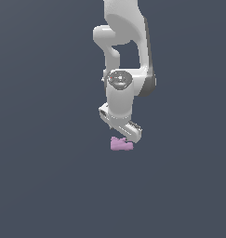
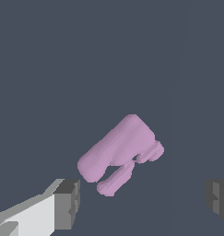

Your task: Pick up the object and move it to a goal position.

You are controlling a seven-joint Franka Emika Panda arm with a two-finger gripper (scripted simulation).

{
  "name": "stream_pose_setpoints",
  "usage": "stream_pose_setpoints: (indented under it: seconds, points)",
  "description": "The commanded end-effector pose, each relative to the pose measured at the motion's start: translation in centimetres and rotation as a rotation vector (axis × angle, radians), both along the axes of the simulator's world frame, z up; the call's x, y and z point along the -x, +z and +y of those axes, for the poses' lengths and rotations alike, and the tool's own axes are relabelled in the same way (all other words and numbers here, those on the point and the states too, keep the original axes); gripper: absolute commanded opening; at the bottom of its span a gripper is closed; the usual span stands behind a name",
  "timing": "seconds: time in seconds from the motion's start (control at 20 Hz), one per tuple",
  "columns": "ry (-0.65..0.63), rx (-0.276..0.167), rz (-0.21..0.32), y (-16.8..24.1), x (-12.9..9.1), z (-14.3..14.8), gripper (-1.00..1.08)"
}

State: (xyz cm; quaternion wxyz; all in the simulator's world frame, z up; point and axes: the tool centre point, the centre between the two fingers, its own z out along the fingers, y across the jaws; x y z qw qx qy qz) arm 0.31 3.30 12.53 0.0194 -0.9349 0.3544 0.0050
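The object (image 1: 121, 144) is a small pale pink-lilac lump with a notched side, lying on the flat dark grey ground just under the white arm's hand. In the wrist view the object (image 2: 119, 153) lies tilted, between and slightly beyond the two grey fingertips (image 2: 67, 204). My gripper (image 2: 143, 200) is open, its fingers spread wider than the object and not touching it. In the exterior view my gripper (image 1: 125, 135) hangs close above the object, with its fingertips largely hidden behind the hand.
The white arm (image 1: 126, 51) rises behind the gripper toward the upper middle of the exterior view. Plain dark grey ground (image 1: 49, 186) spreads all round with no other objects in sight.
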Motion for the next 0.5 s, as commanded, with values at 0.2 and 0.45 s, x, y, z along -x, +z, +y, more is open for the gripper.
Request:
stream_pose_setpoints:
  seconds: [0.2,0.45]
  points:
    - [-0.171,0.004,0.009,-1.3,0.1,0.4,1.00]
    - [-0.302,0.009,0.014,-2.2,0.2,0.7,1.00]
